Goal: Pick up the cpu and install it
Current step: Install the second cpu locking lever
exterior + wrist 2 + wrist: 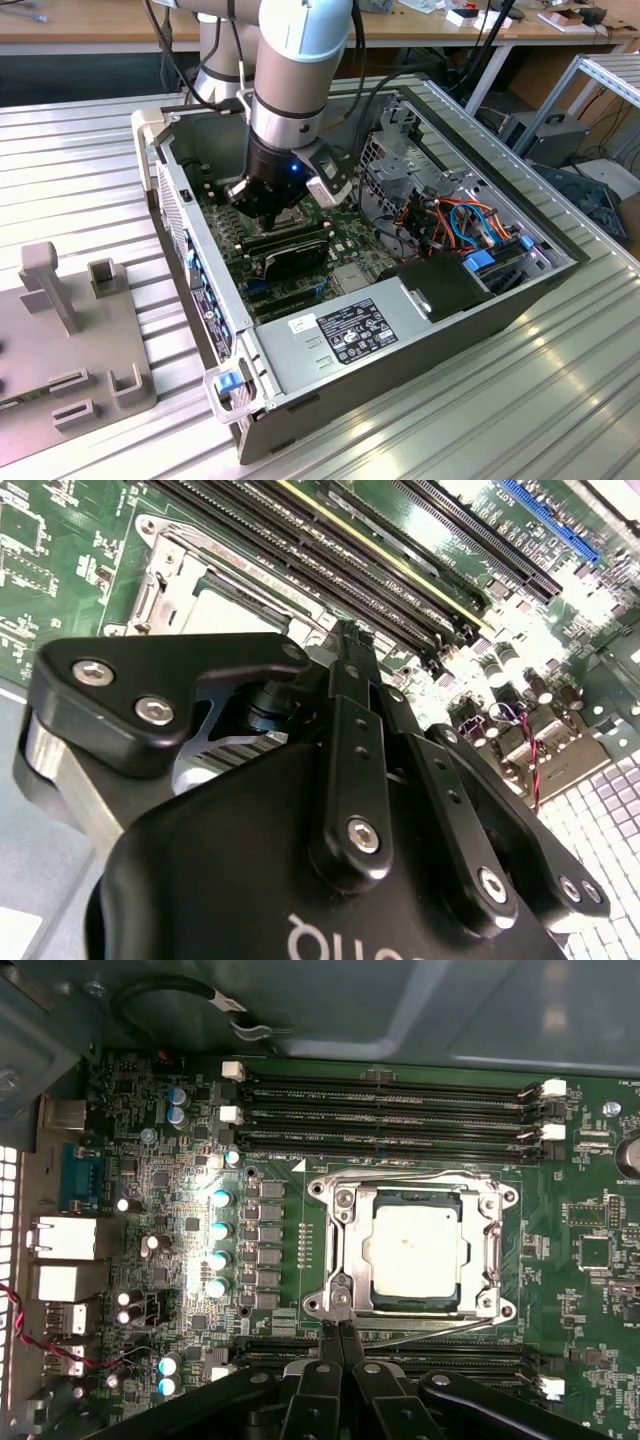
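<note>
The cpu [418, 1253] is a pale silver square lying flat inside the metal-framed socket [490, 1250] on the green motherboard [590, 1200]. In the first wrist view my gripper [338, 1332] is shut, its two black fingers pressed together with nothing between them. The tips sit at the socket frame's edge, beside the cpu and not touching it. The second wrist view has the gripper [350, 645] next to the socket [175, 580], where part of the cpu [228, 612] shows. In the exterior view the gripper [262, 212] is down inside the open computer case [520, 290].
Long black memory slots [390, 1110] run along both sides of the socket. A power supply [350, 335] and orange and blue cables [460, 220] crowd the case. A grey fixture [70, 340] stands on the ribbed table at the exterior view's left.
</note>
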`<action>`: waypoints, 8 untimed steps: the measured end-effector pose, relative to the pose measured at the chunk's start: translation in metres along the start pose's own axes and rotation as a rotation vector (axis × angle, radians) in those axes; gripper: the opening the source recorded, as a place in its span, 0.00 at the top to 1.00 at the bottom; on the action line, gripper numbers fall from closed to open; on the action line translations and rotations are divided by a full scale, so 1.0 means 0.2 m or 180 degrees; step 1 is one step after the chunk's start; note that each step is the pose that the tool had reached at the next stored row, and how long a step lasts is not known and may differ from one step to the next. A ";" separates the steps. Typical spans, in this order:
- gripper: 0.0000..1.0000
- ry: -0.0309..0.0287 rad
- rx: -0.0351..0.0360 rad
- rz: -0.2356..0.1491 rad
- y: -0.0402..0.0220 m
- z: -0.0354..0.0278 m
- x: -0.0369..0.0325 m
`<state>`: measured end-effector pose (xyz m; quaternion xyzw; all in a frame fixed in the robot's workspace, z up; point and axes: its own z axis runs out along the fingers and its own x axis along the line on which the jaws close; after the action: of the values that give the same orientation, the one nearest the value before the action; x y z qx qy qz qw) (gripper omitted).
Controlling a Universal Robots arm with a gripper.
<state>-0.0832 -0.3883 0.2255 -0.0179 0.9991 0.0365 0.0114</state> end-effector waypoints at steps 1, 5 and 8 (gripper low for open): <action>0.89 0.0000 0.0000 0.0000 0.000 0.004 0.002; 0.89 0.0000 0.0000 0.0000 -0.001 0.011 0.003; 0.89 0.0000 0.0000 0.0001 0.000 0.023 0.006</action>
<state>-0.0843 -0.3880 0.2209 -0.0178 0.9991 0.0365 0.0114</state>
